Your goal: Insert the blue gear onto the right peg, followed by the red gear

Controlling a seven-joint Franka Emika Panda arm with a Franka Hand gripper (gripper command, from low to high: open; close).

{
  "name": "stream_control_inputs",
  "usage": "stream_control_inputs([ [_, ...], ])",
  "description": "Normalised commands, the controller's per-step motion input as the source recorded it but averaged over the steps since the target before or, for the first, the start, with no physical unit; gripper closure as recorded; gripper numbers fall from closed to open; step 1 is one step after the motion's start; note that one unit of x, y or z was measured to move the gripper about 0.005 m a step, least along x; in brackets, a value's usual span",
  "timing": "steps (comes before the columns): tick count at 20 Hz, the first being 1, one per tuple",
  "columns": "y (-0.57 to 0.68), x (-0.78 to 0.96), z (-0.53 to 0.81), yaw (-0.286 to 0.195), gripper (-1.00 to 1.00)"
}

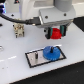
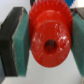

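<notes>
The blue gear (image 1: 50, 52) lies flat on the grey plate (image 1: 60, 55), at the exterior view's right end of it. A slim dark peg (image 1: 37, 54) stands at the plate's other end. The right peg sticks up out of the blue gear's hub. My gripper (image 1: 56, 34) hangs above and behind the plate, shut on the red gear (image 1: 56, 33). In the wrist view the red gear (image 2: 49, 35) fills the middle, its centre hole facing the camera, clamped between the two teal finger pads (image 2: 19, 42).
A small black and white fixture (image 1: 18, 30) stands on the white table (image 1: 15, 62) at the exterior view's left. Black cables run from the arm across the back.
</notes>
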Motion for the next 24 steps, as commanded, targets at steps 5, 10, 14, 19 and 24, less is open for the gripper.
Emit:
stream_control_inputs([
  [5,-0.07,0.67,0.16,0.000,1.00],
  [10,-0.07,0.53,0.00,0.000,1.00],
  [14,-0.11,0.32,-0.07,0.000,1.00],
  [19,-0.09,0.09,-0.14,0.000,1.00],
  [24,-0.13,0.06,-0.20,0.000,1.00],
])
